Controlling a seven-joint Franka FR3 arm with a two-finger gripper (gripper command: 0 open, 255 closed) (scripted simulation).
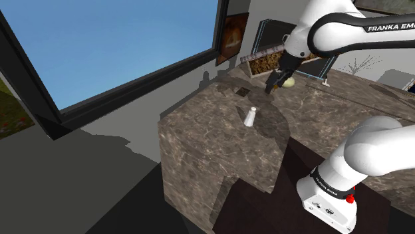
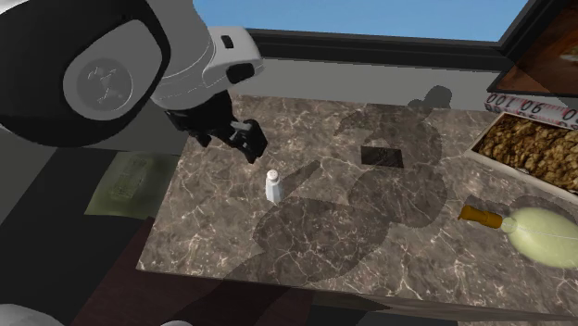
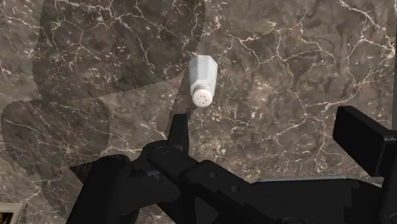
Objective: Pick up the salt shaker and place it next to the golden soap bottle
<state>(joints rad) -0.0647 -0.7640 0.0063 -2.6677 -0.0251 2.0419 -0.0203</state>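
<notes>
Salt shaker [image 3: 203, 80] first: on the marble counter [image 2: 204, 231], the golden soap bottle [image 2: 533, 233] lies toward one end, the shaker upright well apart toward the other, clear of edges. Our gripper [image 3: 267, 124] hovers wide open, empty, off-centre; descending so, one finger could clip the cap and topple it

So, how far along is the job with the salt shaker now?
Done: nothing yet; the salt shaker stands upright on the marble counter, untouched. In progress: the hand hangs above the counter near it, open, not touching. Left: go down, grasp, lift, and set it beside the pale yellow soap bottle lying at the counter's other side.
</notes>
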